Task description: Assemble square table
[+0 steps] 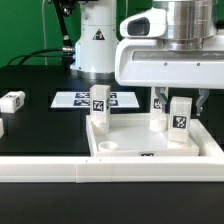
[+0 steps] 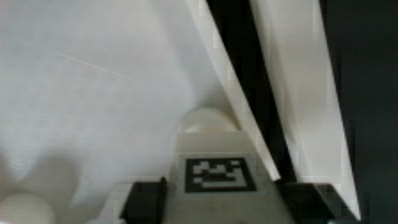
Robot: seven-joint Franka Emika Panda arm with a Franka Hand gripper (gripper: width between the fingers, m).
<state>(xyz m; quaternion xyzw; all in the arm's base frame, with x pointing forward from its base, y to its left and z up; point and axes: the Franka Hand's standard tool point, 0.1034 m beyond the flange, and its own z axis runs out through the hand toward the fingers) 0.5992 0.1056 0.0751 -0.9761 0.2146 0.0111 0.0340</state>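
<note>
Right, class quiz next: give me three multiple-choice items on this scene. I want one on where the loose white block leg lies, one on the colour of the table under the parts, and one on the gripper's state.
1. Where is the loose small white tagged block leg?
A. standing in the large white square plastic slab
B. on the work table, to the exterior view's left of the slab
C. between the fingers of the two-finger gripper

2. What colour is the work table?
A. black
B. red
C. yellow

3. What is the gripper's state?
A. wide open, clear of every part
B. shut on a white tagged leg at the slab
C. shut with nothing between its fingers

Answers:
1. B, as it lies alone, apart from the slab.
2. A, as the bare surface is black.
3. B, as the wrist view shows both fingers flanking the tagged leg.
</note>
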